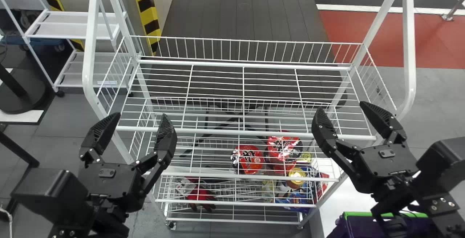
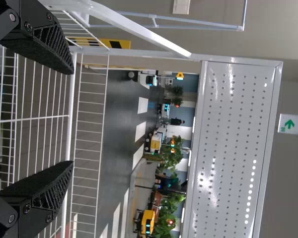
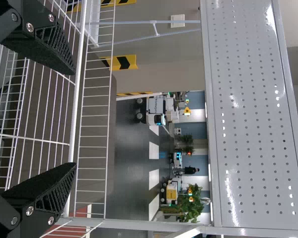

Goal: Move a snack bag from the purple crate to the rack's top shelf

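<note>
Head view, lower right corner: purple crate (image 1: 354,228) to work from, partly behind the right arm (image 1: 436,165); contents hidden, so no telling the snack bag's exact place. Best to draw the right gripper (image 1: 340,106) back clear of the rack (image 1: 409,49) before lowering, then pinch lightly, sparing the contents, and lift well above the top shelf (image 1: 218,132). Right gripper, right of centre: fingers spread wide, holding nothing. Left gripper (image 1: 141,115), left of centre: likewise spread and empty, best kept aside.

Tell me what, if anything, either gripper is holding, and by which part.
Nothing is held: the left gripper and the right gripper both stand open and empty.
</note>
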Robot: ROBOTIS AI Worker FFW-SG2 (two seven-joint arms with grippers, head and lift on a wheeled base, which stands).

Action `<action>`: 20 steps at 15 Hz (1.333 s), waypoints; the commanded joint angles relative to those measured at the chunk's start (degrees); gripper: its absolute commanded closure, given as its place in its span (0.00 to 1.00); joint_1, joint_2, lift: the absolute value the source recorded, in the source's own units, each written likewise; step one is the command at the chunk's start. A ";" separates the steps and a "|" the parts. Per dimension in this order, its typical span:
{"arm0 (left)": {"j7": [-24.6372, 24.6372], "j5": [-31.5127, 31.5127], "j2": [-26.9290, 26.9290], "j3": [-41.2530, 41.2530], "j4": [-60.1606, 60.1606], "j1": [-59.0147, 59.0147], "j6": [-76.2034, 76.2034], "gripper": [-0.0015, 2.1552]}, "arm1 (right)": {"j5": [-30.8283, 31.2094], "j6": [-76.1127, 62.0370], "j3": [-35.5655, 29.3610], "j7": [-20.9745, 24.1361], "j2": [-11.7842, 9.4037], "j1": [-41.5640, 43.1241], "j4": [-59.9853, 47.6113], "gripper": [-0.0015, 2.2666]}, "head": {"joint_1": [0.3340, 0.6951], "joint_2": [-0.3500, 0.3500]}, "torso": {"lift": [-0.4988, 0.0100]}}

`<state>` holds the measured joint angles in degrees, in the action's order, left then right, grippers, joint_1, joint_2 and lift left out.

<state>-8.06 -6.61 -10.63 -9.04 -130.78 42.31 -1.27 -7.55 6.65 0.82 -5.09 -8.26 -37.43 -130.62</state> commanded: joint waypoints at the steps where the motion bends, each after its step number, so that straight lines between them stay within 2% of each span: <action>1: -0.03 0.02 0.00 0.07 0.00 -0.04 0.00 0.09 | 0.00 0.16 -0.03 0.00 0.00 0.08 0.01 0.08 | 1.00 0.46 | 0.98; 18: 0.06 -0.07 0.00 0.07 0.26 -0.21 0.00 0.09 | -0.27 0.16 -0.03 -0.80 0.08 0.34 0.10 0.08 | 1.00 0.46 | 0.98; 20: 0.15 -0.07 0.00 0.07 0.26 -0.21 0.00 0.09 | -0.62 0.34 -0.03 -0.71 0.08 0.25 0.01 0.08 | 1.00 0.46 | 0.96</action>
<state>-7.94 -6.68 -10.63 -8.96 -130.53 42.10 -1.27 -8.03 6.96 0.84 -5.82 -8.17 -37.16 -130.53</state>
